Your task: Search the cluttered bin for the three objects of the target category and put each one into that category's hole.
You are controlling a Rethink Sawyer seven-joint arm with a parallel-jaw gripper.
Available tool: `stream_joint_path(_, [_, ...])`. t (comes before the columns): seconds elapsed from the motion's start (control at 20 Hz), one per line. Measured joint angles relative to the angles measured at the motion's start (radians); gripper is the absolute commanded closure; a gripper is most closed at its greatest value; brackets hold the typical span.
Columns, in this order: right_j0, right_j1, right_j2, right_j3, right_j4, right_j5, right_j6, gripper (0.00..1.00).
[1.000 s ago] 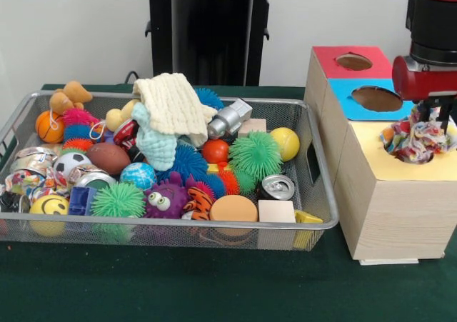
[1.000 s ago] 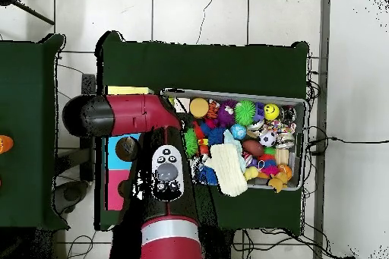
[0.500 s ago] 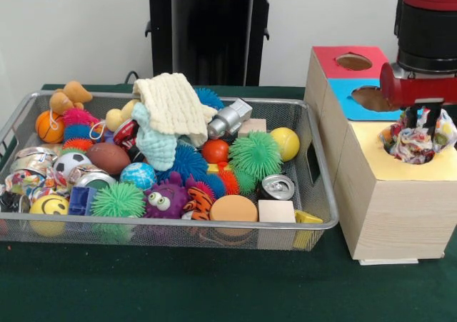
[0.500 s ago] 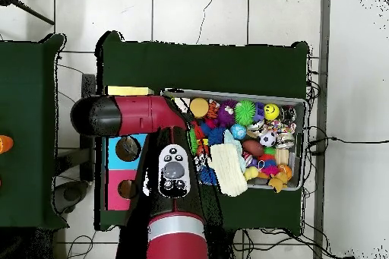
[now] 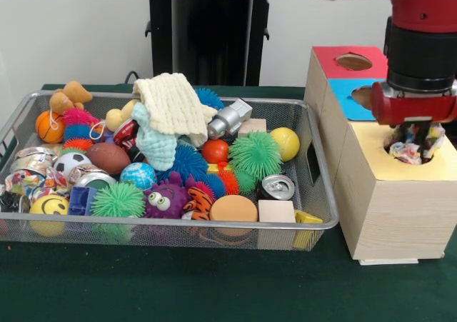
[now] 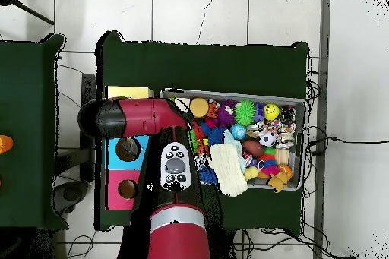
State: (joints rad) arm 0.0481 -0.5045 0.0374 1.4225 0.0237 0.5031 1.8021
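Hanging over the yellow box's (image 5: pixel 400 168) hole, the end effector (image 5: pixel 416 132) sits just above a patterned cloth (image 5: pixel 410 151) lying in that opening; whether it is wide or narrow cannot be told. Beside the boxes on the desk (image 5: pixel 214 286), the wire bin (image 5: pixel 314 193) is crowded with toys.

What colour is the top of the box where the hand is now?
Yellow; the front view shows it best, with the hand over its hole.

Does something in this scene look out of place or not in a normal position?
Yes. A patterned cloth bulges out of the hole in the yellow box, under the gripper, not fully inside. In the bin, a cream cloth is heaped over the toys.
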Motion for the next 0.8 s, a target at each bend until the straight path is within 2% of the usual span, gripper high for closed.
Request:
stream_joint_path(0.3, [-0.008,0.055,0.003,-0.001,-0.022,-0.052,0.000,1.00])
stream_joint_path(0.5, [-0.013,0.069,0.003,-0.031,-0.047,-0.102,0.000,1.00])
stream_joint_path(0.8, [-0.005,0.079,-0.001,-0.058,-0.081,-0.123,0.000,1.00])
